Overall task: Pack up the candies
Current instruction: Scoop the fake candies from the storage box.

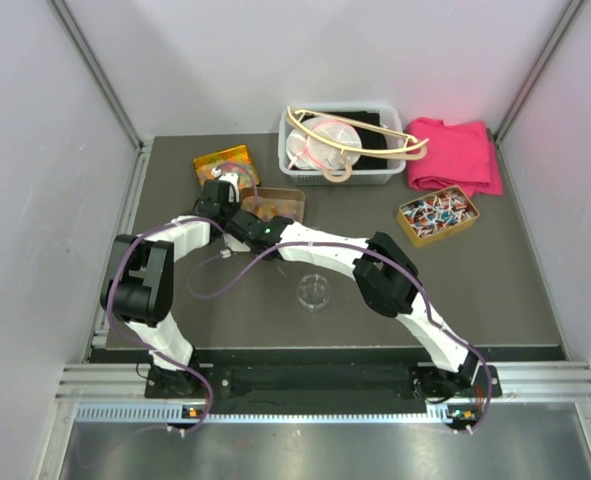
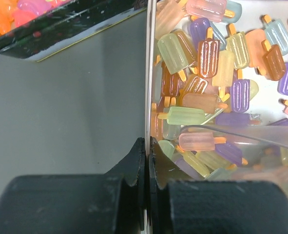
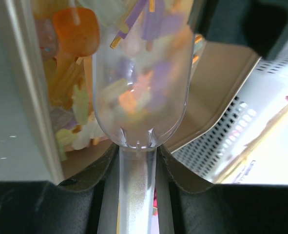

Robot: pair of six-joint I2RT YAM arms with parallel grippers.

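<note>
Arms rooted at the near table edge, both reaching far-left to one spot. Between them, near centre: clear round dish (image 1: pixel 315 292), likely the vessel to pack into, though that is my guess only.

Left gripper (image 2: pixel 147 146): jaws pinched together on the thin upright wall of the metal tray (image 2: pixel 147 73), one finger outside, one inside. Reads as a brace, so the tray doesn't skid while the other arm digs.

Right gripper (image 3: pixel 138 157): closed narrow around the handle of a clear scoop (image 3: pixel 139 73). Handle lies in line with the wrist. Bowl points away from it, nose into the tray. Coloured pieces show through the bowl, but I can't tell whether they sit inside it or under it.

Candies (image 2: pixel 207 53): ice-lolly-shaped gummies, all in that tray, loosely heaped. Colours are green, purple, orange, pink and brown. Each has a plain long axis, body to stick, but there is no common heading. Sticks point every way and most pieces lie flat. Scooping suits such a jumble; picking singly would be fiddly.

Just left and beyond: second tray (image 1: pixel 227 163) of orange and pink pieces, neither arm on it. Right of centre, well apart: tin of wrapped sweets (image 1: pixel 437 215). Far edge: light grey basket, with a pink cloth (image 1: pixel 455 155) to its right.
</note>
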